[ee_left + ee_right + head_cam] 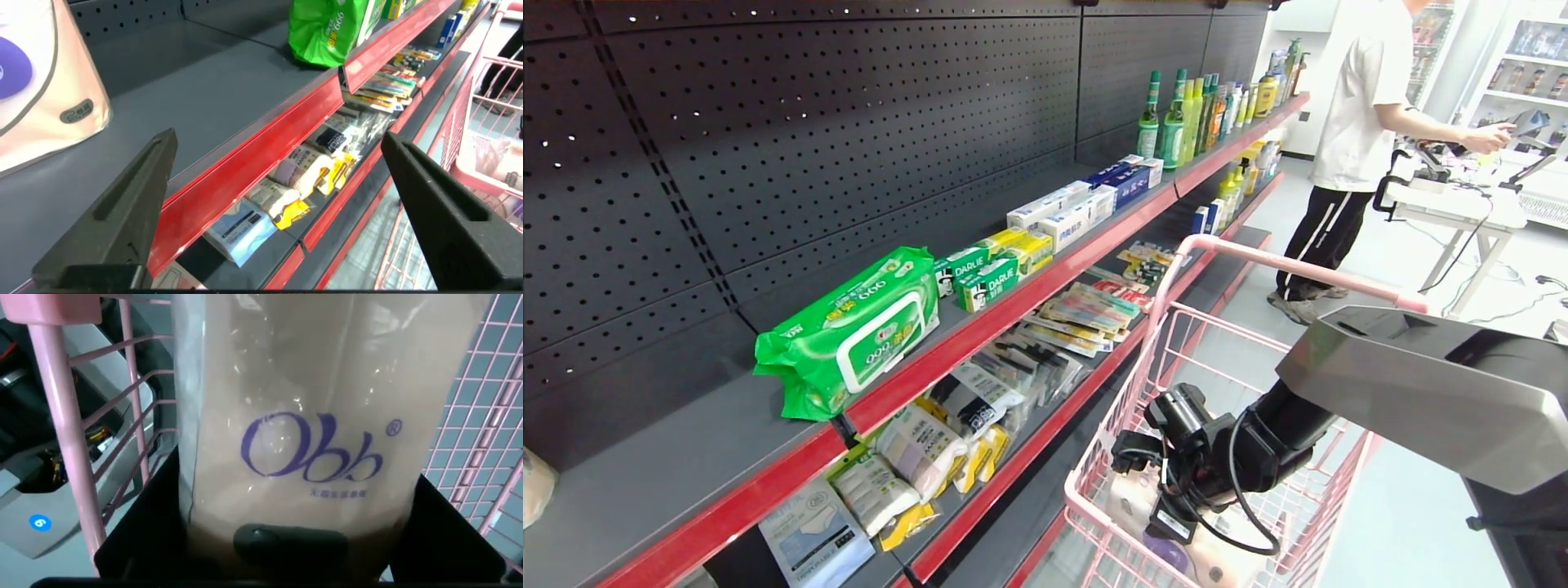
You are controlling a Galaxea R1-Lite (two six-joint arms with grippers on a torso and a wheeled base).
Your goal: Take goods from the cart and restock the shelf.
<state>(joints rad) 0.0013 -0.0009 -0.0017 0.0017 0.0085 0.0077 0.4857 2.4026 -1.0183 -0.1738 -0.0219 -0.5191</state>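
Between cart (1298, 267) walls, right end effector (298, 547) around pack (310, 441)

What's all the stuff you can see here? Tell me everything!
wet wipes pack: one, green, upper shelf.
toothpaste boxes: several, green and yellow, just past the wipes.
boxes: several, white and blue, farther along.
bottles: many, mostly green, far end of the upper shelf.
pale pack: one, cream with purple print, near end of the upper shelf.
packets: many, mixed colours, lower shelf.
shelf: one, dark grey with red edges.
cart: one, pink wire, beside the shelf.
cart pack: one, cream, inside the cart.
left gripper: black, open, above the upper shelf's near end.
right gripper: black, down in the cart, closed on the cart pack.
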